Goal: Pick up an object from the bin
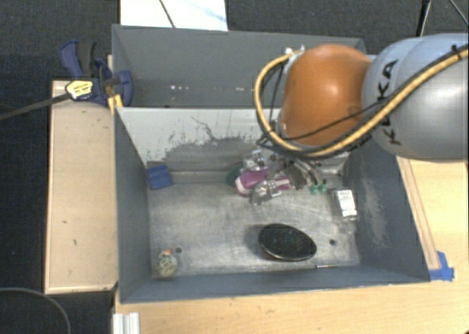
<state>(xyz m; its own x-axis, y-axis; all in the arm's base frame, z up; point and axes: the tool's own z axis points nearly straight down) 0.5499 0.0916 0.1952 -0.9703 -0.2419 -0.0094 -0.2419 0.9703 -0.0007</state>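
My gripper (270,183) hangs under the arm's orange cover, low in the middle of the bin near the back wall. A small purple object (251,178) with a pale green end lies right at the gripper's left side, touching or very close to it. A tiny green piece (316,189) lies just right of the gripper. In front of the gripper, a flat black oval disc (287,242) rests on the bin floor.
A small white tag-like piece (345,203) lies by the right wall. A blue block (158,176) sits at the back left. A small mottled round thing (167,263) is in the front left corner. The arm fills the upper right.
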